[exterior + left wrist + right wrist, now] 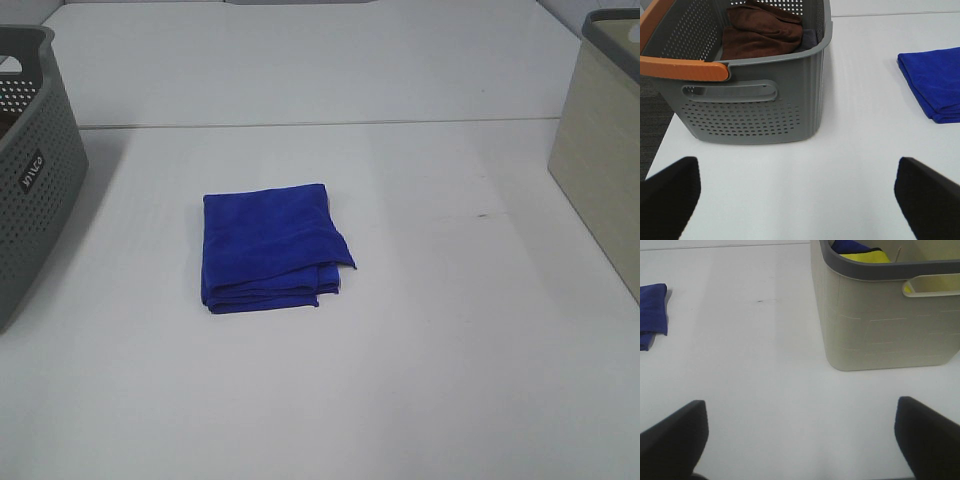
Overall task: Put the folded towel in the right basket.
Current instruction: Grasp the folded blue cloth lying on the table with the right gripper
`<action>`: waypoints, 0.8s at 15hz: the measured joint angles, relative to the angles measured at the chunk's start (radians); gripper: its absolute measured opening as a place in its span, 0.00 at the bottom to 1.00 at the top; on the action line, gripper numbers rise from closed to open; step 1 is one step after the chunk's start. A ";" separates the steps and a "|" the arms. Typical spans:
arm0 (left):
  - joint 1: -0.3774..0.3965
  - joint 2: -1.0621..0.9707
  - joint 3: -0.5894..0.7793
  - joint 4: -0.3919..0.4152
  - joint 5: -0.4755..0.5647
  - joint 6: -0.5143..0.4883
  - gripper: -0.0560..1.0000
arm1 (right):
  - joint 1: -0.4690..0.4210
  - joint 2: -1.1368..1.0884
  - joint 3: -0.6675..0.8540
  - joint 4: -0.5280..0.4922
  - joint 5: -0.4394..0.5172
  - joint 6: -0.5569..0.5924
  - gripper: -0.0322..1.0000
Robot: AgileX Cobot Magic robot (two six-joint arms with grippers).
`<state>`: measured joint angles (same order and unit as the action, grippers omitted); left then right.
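A folded blue towel (272,246) lies flat on the white table, left of the middle. It also shows at the edge of the left wrist view (935,85) and of the right wrist view (652,315). The right basket (600,150) is beige with a grey rim; in the right wrist view (880,325) it holds blue and yellow cloth. Neither gripper shows in the exterior high view. My left gripper (797,200) is open and empty above bare table. My right gripper (800,440) is open and empty, near the beige basket.
A grey perforated basket (30,160) with orange handles stands at the left edge; in the left wrist view (755,100) it holds brown cloth (762,32). A table seam (320,124) runs across the back.
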<state>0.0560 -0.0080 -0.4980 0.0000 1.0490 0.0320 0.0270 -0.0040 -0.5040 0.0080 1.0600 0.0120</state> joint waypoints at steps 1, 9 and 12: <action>0.000 0.000 0.000 0.000 0.000 0.000 0.98 | 0.000 0.000 0.000 -0.008 0.000 -0.002 0.96; 0.000 0.000 0.000 0.000 0.000 0.000 0.98 | 0.000 0.758 -0.425 0.193 0.118 0.056 0.96; 0.000 0.000 0.000 0.000 0.000 0.000 0.98 | 0.000 1.023 -0.594 0.194 0.099 0.040 0.96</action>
<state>0.0560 -0.0080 -0.4980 0.0000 1.0490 0.0320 0.0270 1.0190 -1.0980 0.2020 1.1590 0.0520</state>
